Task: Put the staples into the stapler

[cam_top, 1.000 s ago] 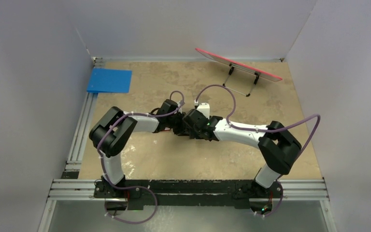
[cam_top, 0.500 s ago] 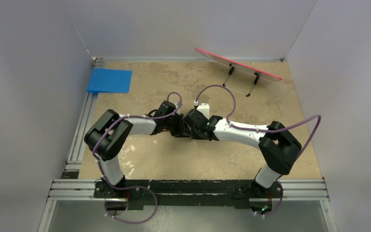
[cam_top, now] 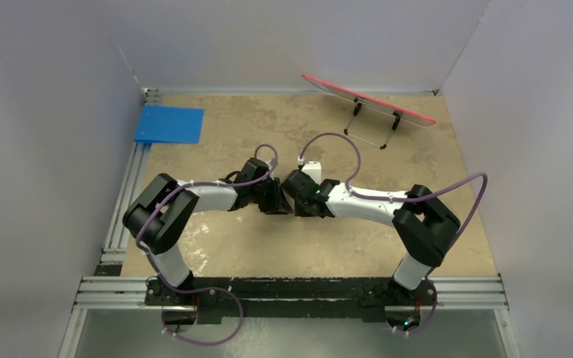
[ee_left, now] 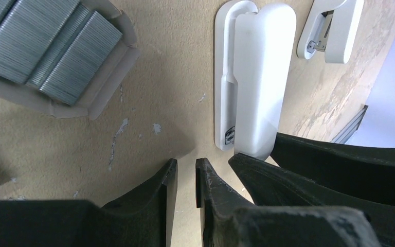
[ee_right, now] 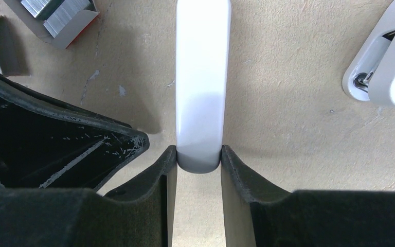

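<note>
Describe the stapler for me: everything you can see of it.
The stapler is a slim white bar with rounded ends, smooth and plastic-looking with a slight sheen. The left wrist view shows two layers: a thicker upper arm lying on a flatter base whose rim shows along one side, with a small metal bit at the near end. It lies flat on the tan table. The right claw pinches its near end, one finger on each side; nothing else is seen touching it.
</note>
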Robot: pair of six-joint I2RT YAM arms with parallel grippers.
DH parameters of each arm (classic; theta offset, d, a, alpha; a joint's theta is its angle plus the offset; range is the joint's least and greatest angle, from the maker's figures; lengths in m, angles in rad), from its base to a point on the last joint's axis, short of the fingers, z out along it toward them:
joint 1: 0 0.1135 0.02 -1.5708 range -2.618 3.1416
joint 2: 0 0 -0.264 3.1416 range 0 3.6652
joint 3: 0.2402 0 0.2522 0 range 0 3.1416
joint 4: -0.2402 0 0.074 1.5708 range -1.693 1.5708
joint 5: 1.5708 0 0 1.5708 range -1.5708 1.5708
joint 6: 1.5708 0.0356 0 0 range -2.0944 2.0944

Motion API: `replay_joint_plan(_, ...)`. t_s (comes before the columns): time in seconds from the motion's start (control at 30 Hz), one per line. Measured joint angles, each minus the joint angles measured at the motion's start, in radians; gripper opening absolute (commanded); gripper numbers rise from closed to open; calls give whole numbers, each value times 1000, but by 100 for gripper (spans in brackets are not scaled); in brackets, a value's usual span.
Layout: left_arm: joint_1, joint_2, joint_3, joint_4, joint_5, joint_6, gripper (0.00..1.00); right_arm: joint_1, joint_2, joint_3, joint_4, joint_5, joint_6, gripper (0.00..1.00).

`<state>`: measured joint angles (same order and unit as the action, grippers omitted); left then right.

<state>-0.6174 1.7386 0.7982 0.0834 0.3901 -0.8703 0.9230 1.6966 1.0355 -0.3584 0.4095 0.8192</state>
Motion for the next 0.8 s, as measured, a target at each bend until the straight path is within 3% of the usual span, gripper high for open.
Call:
replay_joint_plan(0.13,0,-8,-5,-4,-7,0,19,1,4,1,-1,5,1,29)
replay_joint_plan(0.43,0,-88,-12,-61,-64,9,24,-1,-11,47,-44,34,12,64)
replay_joint_plan(0.67,0,-186,-11,-162,-151,40,30,-21,-124,107,-64,109,11,71)
replay_joint_plan(0.8,0,-303,-8,-249,-214,63,40,-25,-220,108,-76,192,10,76)
